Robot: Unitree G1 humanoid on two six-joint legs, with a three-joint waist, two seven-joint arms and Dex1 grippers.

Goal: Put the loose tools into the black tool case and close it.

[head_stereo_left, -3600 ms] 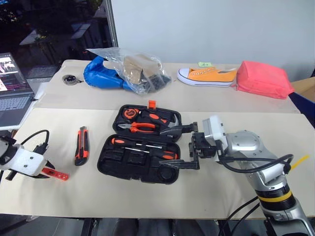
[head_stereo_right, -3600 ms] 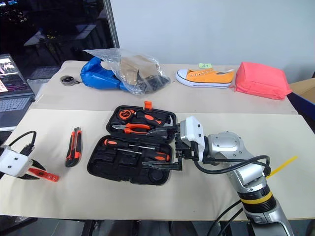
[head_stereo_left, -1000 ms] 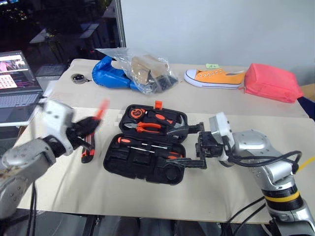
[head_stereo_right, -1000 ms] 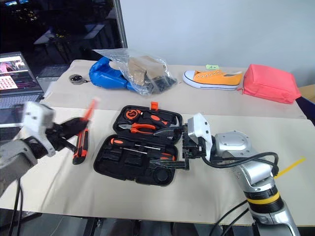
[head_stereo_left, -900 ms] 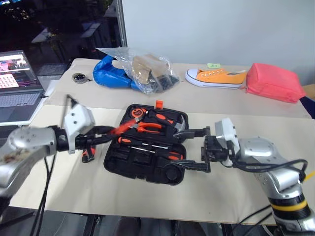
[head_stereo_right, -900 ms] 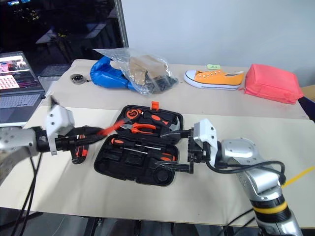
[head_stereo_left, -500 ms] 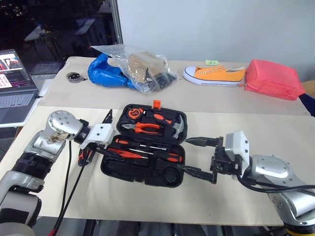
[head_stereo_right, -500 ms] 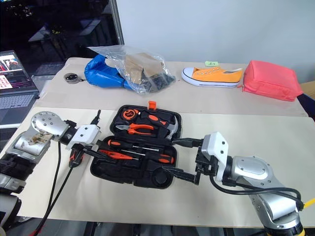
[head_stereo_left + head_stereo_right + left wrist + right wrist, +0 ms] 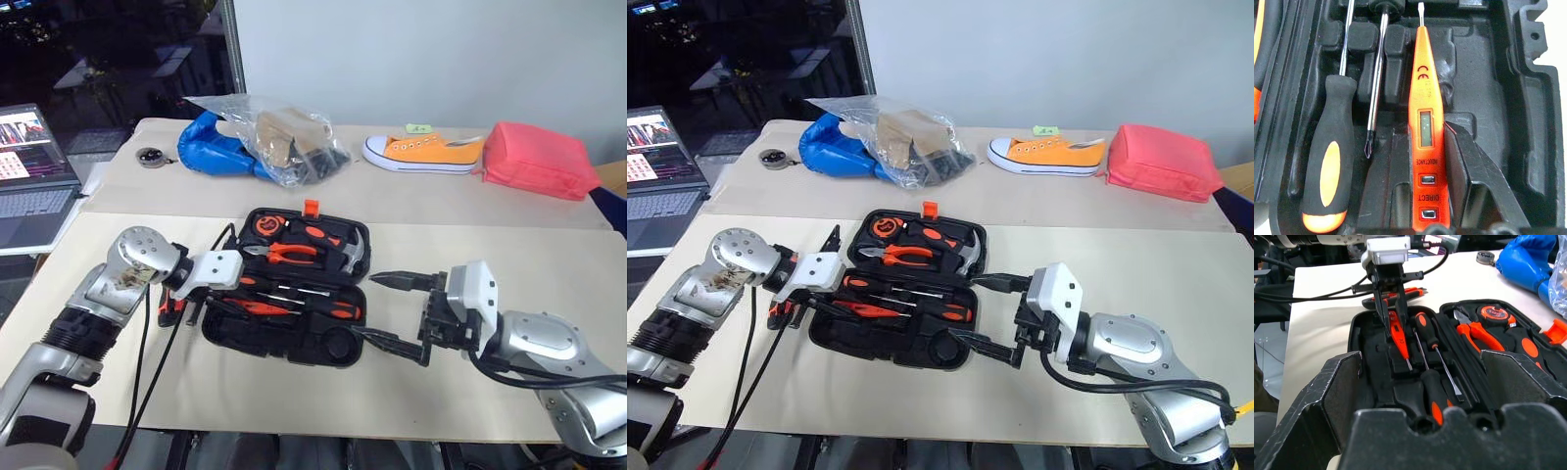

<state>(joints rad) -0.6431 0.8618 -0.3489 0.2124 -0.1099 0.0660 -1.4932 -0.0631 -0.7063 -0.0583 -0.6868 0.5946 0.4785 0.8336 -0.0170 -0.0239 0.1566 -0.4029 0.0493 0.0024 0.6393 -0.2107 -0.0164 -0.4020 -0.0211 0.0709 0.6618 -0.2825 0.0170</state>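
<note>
Tester screwdriver brought down into the open tool case

The red tester screwdriver (image 9: 1426, 132), carried in the air a second ago, has been lowered into the front half of the black tool case (image 9: 284, 338), and is clamped between the jaws of the left gripper (image 9: 227, 294), its tip pointing away from them over the moulded recess beside two seated screwdrivers (image 9: 1327, 176). It is judged to be nearly seated but not yet released. The right gripper (image 9: 392, 311) has been drawn slightly back from the case edge, its jaws wide apart and empty. The utility knife (image 9: 168, 309) is left on the counter (image 9: 294, 392) just behind the left jaws, so the case cannot yet be closed.
</note>
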